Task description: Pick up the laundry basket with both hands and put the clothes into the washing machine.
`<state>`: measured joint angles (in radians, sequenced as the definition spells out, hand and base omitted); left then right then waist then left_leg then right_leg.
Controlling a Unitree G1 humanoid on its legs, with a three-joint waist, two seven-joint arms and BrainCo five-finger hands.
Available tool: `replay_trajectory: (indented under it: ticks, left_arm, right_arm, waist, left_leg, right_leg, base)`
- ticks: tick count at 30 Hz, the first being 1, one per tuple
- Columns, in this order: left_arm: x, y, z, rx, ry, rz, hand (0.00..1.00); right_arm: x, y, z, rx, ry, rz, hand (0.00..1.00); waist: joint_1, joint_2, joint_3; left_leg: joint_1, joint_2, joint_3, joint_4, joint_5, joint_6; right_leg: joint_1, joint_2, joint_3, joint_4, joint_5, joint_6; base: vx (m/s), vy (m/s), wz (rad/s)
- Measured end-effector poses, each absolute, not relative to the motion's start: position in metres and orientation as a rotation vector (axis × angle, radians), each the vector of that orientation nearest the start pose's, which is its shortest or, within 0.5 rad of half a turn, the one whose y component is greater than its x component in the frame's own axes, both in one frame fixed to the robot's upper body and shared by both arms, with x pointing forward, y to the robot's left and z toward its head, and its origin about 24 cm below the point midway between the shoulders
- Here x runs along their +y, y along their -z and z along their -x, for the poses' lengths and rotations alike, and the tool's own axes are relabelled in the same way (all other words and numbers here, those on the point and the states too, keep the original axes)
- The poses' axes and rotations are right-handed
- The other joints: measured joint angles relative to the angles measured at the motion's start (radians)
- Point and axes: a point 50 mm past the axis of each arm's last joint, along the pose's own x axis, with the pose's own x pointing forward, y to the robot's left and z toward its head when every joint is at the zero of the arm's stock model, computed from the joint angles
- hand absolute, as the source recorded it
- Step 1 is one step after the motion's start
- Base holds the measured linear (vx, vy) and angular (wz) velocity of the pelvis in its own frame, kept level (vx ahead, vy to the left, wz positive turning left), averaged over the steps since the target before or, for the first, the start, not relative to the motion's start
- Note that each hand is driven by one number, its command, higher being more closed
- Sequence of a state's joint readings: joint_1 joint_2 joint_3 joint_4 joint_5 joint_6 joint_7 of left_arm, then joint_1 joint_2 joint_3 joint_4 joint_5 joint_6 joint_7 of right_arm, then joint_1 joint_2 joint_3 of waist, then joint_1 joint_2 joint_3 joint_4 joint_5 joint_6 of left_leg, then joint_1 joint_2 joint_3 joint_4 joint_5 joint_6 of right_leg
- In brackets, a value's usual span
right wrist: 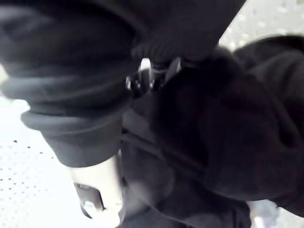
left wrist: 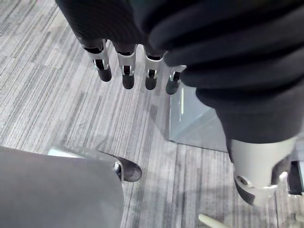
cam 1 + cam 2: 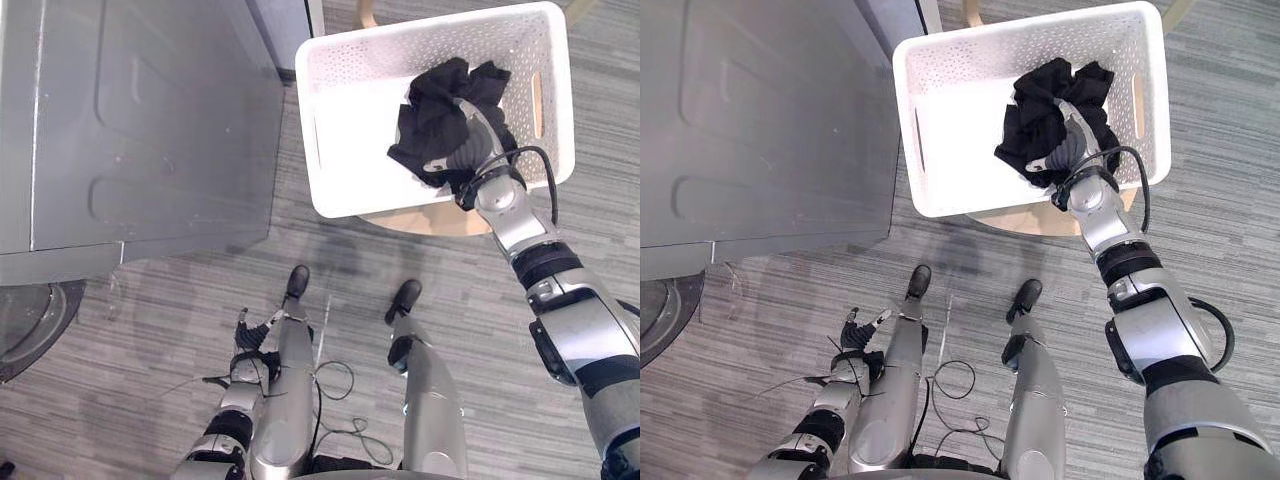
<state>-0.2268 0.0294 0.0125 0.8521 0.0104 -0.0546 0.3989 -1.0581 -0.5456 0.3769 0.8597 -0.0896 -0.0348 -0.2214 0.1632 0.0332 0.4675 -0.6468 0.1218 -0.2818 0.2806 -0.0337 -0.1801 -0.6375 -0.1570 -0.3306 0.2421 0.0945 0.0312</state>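
1. One white laundry basket sits on one pale wooden stool, near the right edge of one grey washing machine. A narrow strip of striped carpet shows between the two.
2. One bundle of black clothes lies inside the basket, toward its right wall. Two handle slots pierce the basket's walls, one on each short side.
3. Of the two hands, the right hand reaches over the basket's near rim into the bundle. Its fingers are buried in the cloth, so I cannot tell whether they clamp it.
4. The left hand hangs low, well apart from the basket. Its fingers are straight, slightly spread, and hold nothing.
5. One round glass door shows at the machine's front, and bare carpet lies open between it and the left hand.
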Motion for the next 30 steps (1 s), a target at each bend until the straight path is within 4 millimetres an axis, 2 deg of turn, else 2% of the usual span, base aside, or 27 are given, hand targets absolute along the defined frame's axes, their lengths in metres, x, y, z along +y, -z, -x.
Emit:
replay_trajectory:
  ticks: [4, 8, 10, 12, 16, 19, 25, 27, 30]
  left_arm:
    - [0.163, 0.072, -0.251, 0.516, -0.362, -0.152, 0.0]
    - [0.144, 0.054, -0.261, 0.43, -0.351, -0.085, 0.0]
    - [0.138, 0.05, -0.263, 0.412, -0.353, -0.063, 0.0]
    - [0.131, 0.047, -0.264, 0.403, -0.339, -0.05, 0.0]
    - [0.131, 0.046, -0.265, 0.398, -0.341, -0.047, 0.0]
    - [0.131, 0.045, -0.265, 0.391, -0.341, -0.043, 0.0]
    - [0.134, 0.045, -0.265, 0.4, -0.352, -0.021, 0.0]
    - [0.135, 0.046, -0.265, 0.404, -0.359, -0.008, 0.0]
    - [0.138, 0.049, -0.262, 0.421, -0.36, 0.002, 0.0]
  right_arm:
    - [-0.204, -0.242, -0.409, -0.329, 0.211, 0.78, 0.0]
    - [-0.21, -0.282, -0.406, -0.428, 0.282, 0.769, 0.0]
    - [-0.212, -0.293, -0.405, -0.457, 0.308, 0.765, 0.0]
    - [-0.211, -0.299, -0.404, -0.475, 0.316, 0.767, 0.0]
    - [-0.208, -0.303, -0.402, -0.5, 0.307, 0.806, 0.0]
    - [-0.204, -0.301, -0.402, -0.496, 0.268, 0.872, 0.0]
    - [-0.184, -0.286, -0.405, -0.47, 0.144, 0.904, 0.0]
    - [-0.182, -0.271, -0.407, -0.435, 0.124, 0.899, 0.0]
    - [-0.18, -0.22, -0.409, -0.308, 0.054, 0.919, 0.0]
  waist:
    - [-0.003, 0.0, 0.0]
    - [0.0, 0.001, 0.0]
    - [0.006, 0.001, 0.0]
    - [0.008, 0.001, 0.0]
    - [0.012, 0.001, 0.0]
    - [0.011, 0.0, 0.0]
    - [0.015, -0.007, -0.004]
    - [0.018, -0.017, -0.009]
    - [0.02, -0.041, -0.022]
  left_leg:
    - [-0.028, -0.001, -0.001, -0.022, 0.012, -0.001]
    - [-0.093, -0.001, -0.012, -0.038, 0.032, -0.002]
    - [-0.11, -0.001, -0.012, -0.036, 0.034, -0.003]
    - [-0.125, -0.001, -0.012, -0.035, 0.041, -0.005]
    - [-0.143, 0.001, -0.018, -0.022, 0.041, -0.007]
    - [-0.148, 0.001, -0.023, -0.017, 0.041, -0.007]
    - [-0.138, 0.001, -0.036, -0.007, 0.045, -0.013]
    - [-0.126, 0.001, -0.037, -0.005, 0.045, -0.014]
    - [-0.067, 0.002, -0.039, -0.025, 0.046, -0.013]
  right_leg:
    - [-0.037, -0.005, -0.003, 0.008, -0.001, 0.0]
    - [-0.107, -0.022, -0.027, 0.047, -0.015, -0.004]
    - [-0.126, -0.033, -0.03, 0.061, -0.019, -0.006]
    - [-0.144, -0.038, -0.035, 0.078, -0.027, -0.008]
    - [-0.162, -0.042, -0.044, 0.108, -0.043, -0.011]
    - [-0.165, -0.046, -0.051, 0.124, -0.053, -0.015]
    - [-0.152, -0.047, -0.066, 0.144, -0.065, -0.02]
    - [-0.136, -0.043, -0.067, 0.141, -0.065, -0.02]
    - [-0.076, -0.04, -0.071, 0.123, -0.068, -0.016]
  base:
    - [-0.02, -0.021, 0.03]
    - [-0.03, -0.023, 0.16]
    - [0.0, -0.003, 0.08]
    - [0.01, -0.001, 0.06]
    - [0.03, -0.021, 0.05]
    - [0.04, -0.018, 0.07]
    - [0.06, -0.022, 0.07]
    - [0.07, -0.02, 0.07]
    - [0.07, -0.018, 0.07]
